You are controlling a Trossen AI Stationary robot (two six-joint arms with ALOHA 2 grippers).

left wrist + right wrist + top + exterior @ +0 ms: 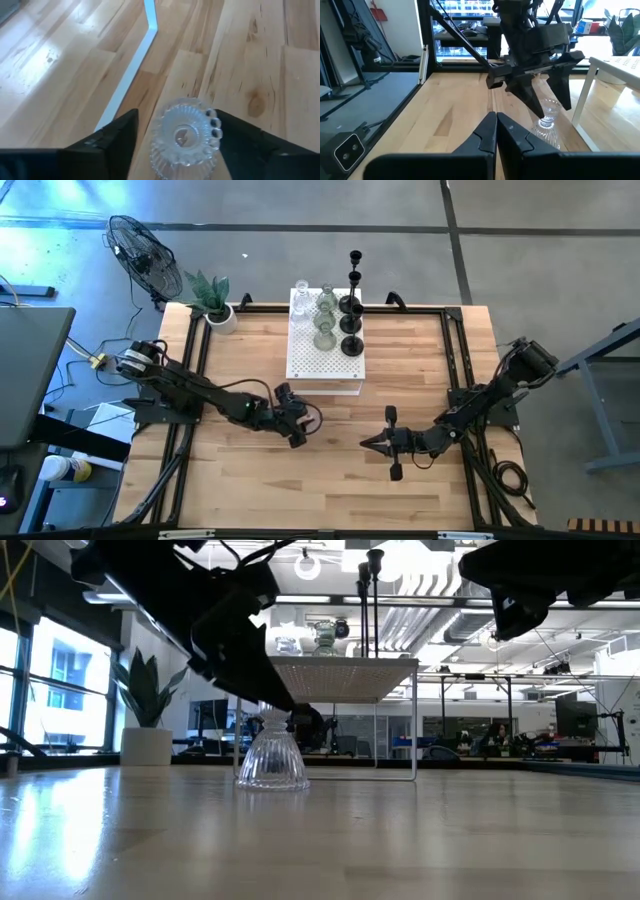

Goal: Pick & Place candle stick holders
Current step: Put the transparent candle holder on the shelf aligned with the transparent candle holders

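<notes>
The left arm reaches from the counter's left edge across toward the middle, bent low, its gripper (296,423) tipped down just in front of the white perforated box (322,360). The jaws stand wide apart, one on each side of a clear glass candle stick holder (186,138) that stands upright on the wooden counter (250,490). In the left wrist view the two dark fingers (117,137) flank the holder's ribbed, beaded rim with a strip of bare wood showing on either side, so they are beside the glass and not pressed on it. The low view shows the same holder (272,753) with its flared base flat on the counter and the left gripper (270,690) slanting down to its neck. The right wrist view looks across at this: the left gripper (547,92) straddles the glass (546,122), next to the box's white leg.

The right arm comes in from the counter's right edge, stretched low toward the centre, its gripper (375,444) well apart from the glass holder. Its jaws are closed, fingers (487,135) meeting at the tips with nothing between them.

The other holders stand on top of the box: clear and greenish glass ones (322,315) and tall black ones (351,310) along its right side. A potted plant (213,298) sits at the counter's far left corner
</notes>
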